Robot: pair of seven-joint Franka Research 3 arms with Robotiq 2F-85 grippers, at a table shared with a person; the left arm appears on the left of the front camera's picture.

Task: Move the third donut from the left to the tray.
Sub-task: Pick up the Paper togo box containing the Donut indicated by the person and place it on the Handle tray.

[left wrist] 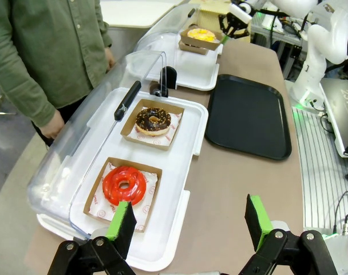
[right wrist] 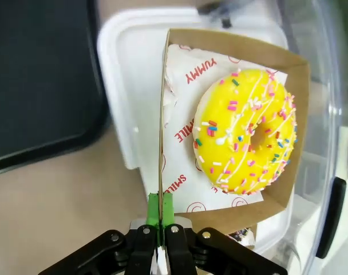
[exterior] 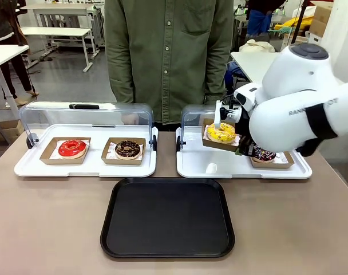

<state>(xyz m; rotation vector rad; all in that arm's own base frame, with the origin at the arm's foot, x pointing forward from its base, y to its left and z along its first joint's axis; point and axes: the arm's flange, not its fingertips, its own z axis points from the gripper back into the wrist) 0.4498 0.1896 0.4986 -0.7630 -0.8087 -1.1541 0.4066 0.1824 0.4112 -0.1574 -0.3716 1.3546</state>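
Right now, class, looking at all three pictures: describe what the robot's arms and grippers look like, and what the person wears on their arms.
The right arm is bulky, glossy white, with rounded joints, a grey cap and faint grey lettering. The right gripper is black with thin green pads. The left gripper has black linkage fingers tipped with bright green pads. The person's sleeves are olive green, from a buttoned shirt.

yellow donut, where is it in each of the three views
Front view: the yellow donut is right of centre, lifted above the right white tray.
Left wrist view: top centre, far off.
Right wrist view: right of centre, large, its cardboard holder pinched by the right gripper.
Shared landmark: the black tray.
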